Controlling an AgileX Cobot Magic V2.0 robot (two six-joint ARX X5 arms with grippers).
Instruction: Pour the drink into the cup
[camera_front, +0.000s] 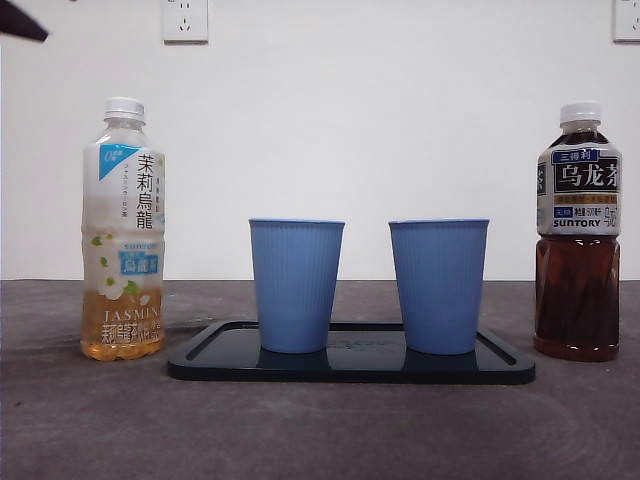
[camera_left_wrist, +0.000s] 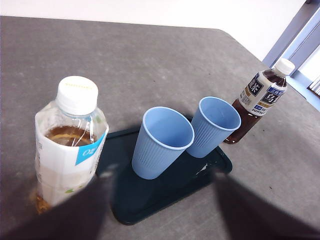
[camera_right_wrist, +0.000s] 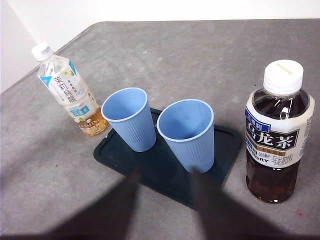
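Observation:
Two blue ribbed cups, one on the left (camera_front: 295, 285) and one on the right (camera_front: 438, 285), stand upright and empty on a dark tray (camera_front: 350, 370). A jasmine tea bottle (camera_front: 123, 235) with a white cap stands left of the tray, holding a little pale tea. On the tray's right is a dark oolong tea bottle (camera_front: 578, 235), capped and mostly full. My left gripper (camera_left_wrist: 162, 175) hangs open high to the left of the jasmine bottle (camera_left_wrist: 70, 140). Short of the tray, off to the right, my right gripper (camera_right_wrist: 165, 175) hovers partly open. Neither holds anything.
The grey table (camera_front: 320, 430) runs to a white wall with power sockets (camera_front: 185, 18). A black arm tip (camera_front: 20, 22) shows at the front view's top left corner. The table's rounded corner and a window (camera_left_wrist: 305, 55) lie beyond the oolong bottle.

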